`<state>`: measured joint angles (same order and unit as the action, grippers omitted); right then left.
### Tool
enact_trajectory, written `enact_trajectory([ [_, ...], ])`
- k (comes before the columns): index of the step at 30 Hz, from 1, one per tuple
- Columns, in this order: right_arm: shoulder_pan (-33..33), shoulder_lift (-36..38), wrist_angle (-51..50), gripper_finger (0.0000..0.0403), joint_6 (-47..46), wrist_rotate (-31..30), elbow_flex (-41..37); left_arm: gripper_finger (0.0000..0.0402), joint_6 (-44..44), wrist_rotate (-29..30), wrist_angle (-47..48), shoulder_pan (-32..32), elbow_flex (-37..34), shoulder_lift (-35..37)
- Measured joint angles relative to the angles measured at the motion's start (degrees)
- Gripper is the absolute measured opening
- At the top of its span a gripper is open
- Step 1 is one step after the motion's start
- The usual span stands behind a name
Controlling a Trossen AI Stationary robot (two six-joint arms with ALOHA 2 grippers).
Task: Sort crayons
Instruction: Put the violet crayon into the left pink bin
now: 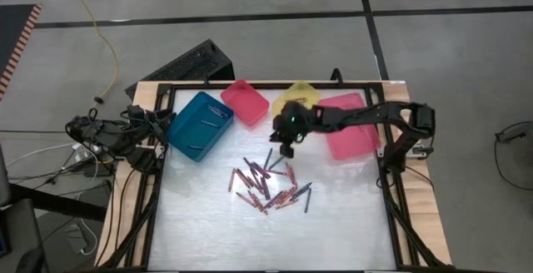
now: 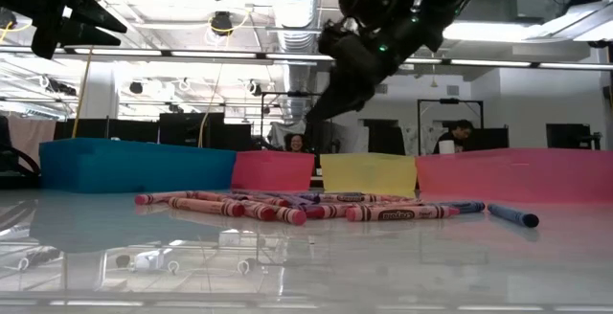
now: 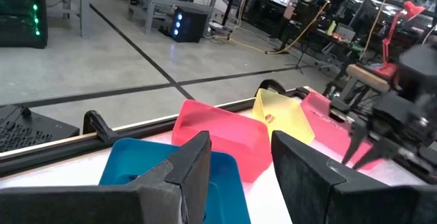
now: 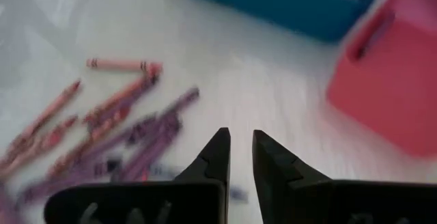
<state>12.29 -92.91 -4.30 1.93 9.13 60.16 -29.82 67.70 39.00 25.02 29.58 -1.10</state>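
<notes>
Overhead, table-level and wrist views of a two-arm rig at a white table. The right arm reaches in from the table's right edge, its links stretched nearly level across the large pink bin toward the middle of the far edge, wrist bent so that the right gripper points down and hangs above the surface, clear of everything. Its two dark fingers stand slightly parted with a narrow gap between the tips, and nothing lies between them. Directly below and toward the table's centre lie the crayons, a loose scatter of short sticks, mostly red and pink with several purple and dark blue ones, resting flat and crossing one another; one blue crayon lies a little apart on the heap's right side. Along the far edge stand four bins: a teal bin near the far-left corner, a small pink bin beside it, a yellow bin partly under the right arm, then the large pink bin. The left arm waits folded off the table's far-left corner; the left gripper faces the bins, fingers apart and empty.
</notes>
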Motion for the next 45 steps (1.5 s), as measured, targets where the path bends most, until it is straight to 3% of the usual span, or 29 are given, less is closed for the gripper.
enact_trajectory([
  [5,-5.0,-3.8,9.7,0.0059,-1.9,-6.2,0.0,0.0145,0.0,-0.4,0.1,0.0,0.0,0.0],
  [15,-7.9,-10.6,17.1,0.0059,-9.0,-6.1,0.0,0.0145,0.0,-1.1,0.1,0.0,0.0,0.0],
  [37,-14.7,-15.3,12.8,0.0059,-9.7,-16.6,0.1,0.0145,-1.0,-3.0,0.2,0.0,0.0,0.0],
  [45,-14.9,-18.0,13.0,0.0059,-12.9,-17.0,0.3,0.0145,-1.0,-3.0,0.7,0.0,0.0,0.0],
])
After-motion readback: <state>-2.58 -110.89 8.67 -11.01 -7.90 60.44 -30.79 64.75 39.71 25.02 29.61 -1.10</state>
